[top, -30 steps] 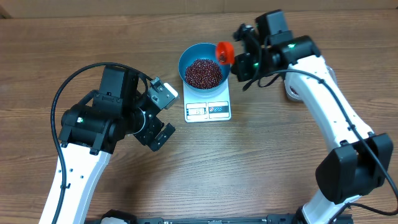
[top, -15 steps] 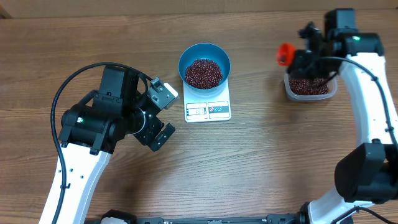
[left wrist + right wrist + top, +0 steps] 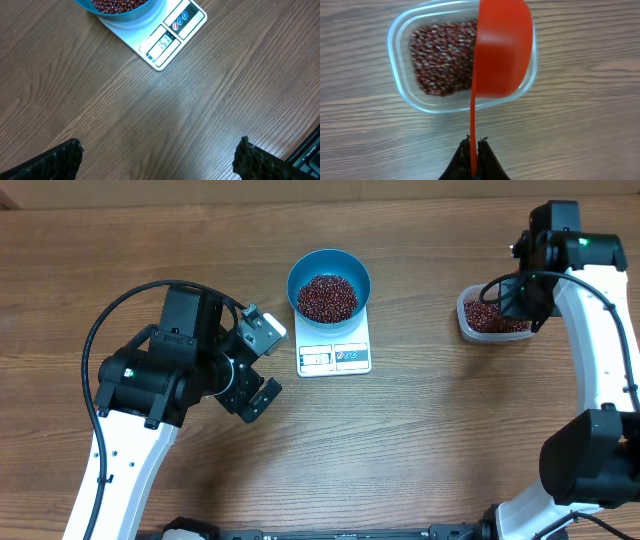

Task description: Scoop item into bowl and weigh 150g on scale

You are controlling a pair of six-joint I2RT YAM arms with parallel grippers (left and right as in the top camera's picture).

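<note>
The blue bowl [image 3: 329, 285] stands on the white scale [image 3: 335, 356] and holds a heap of dark red beans [image 3: 327, 297]. My left gripper [image 3: 268, 366] hangs open and empty over bare table, left of the scale. In the left wrist view the scale [image 3: 172, 40] and the bowl [image 3: 131, 14] lie ahead of the gripper [image 3: 160, 150]. My right gripper [image 3: 474, 140] is shut on the thin handle of an orange-red scoop [image 3: 502, 47]. The scoop's cup hangs over the right half of a clear container [image 3: 395, 55] of beans [image 3: 440, 62]. In the overhead view the arm hides the scoop.
The clear container [image 3: 497, 320] sits at the right of the table, under my right gripper [image 3: 522, 292]. The scale's display panel [image 3: 316, 358] faces the near edge. A black cable [image 3: 110, 315] loops over the left arm.
My right arm has swung from the bowl's rim to the right, carrying the scoop, and now holds it over the clear container. The left arm has not moved.
</note>
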